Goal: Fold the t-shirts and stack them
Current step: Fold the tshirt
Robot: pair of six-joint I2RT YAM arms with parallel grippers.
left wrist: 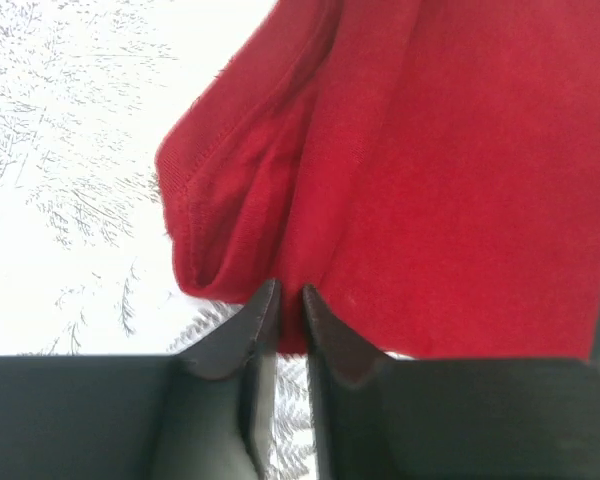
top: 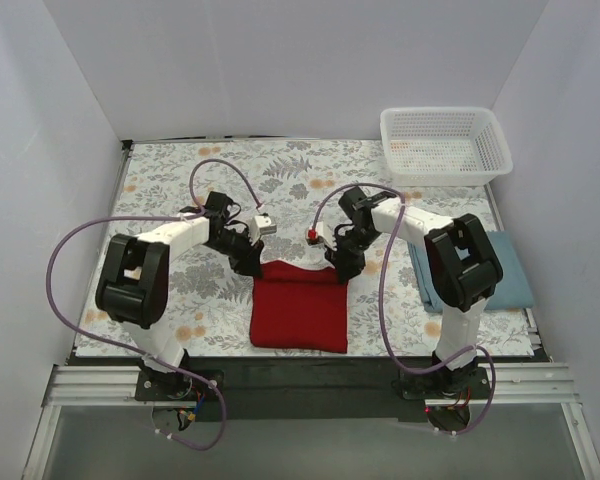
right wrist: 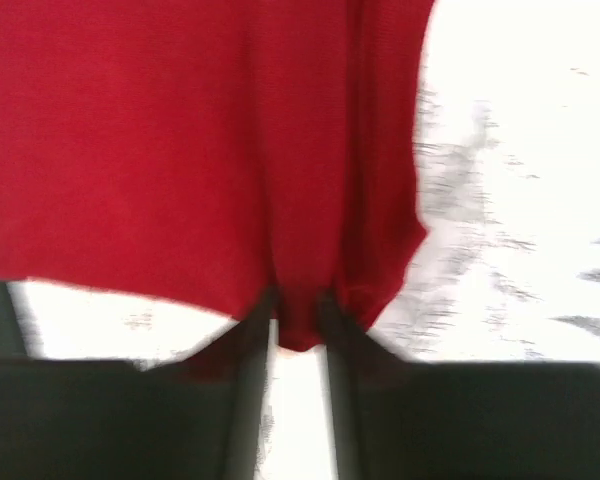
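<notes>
A bright red, soft cloth t-shirt (top: 300, 312) is seen lying folded into a flat rectangle on the floral-patterned desk (top: 170, 180), between the two arms. Its far left corner is met by the left tool (left wrist: 288, 292), whose jaws stand only a narrow slit apart at the hem. Whether cloth is pinched there cannot be told. At the far right corner a fold of red hem is held between the jaws of the right tool (right wrist: 298, 305), which are nearly closed on it. A muted blue-grey cloth t-shirt (top: 510, 275) lies folded at the right side of the desk, well apart.

The step in hand is judged to be the laying down of the fold. It is best done if both corners are lowered level onto the layer beneath with edges matched. Both tools should then be opened together and lifted straight up, so that the red t-shirt is not dragged or creased.
</notes>
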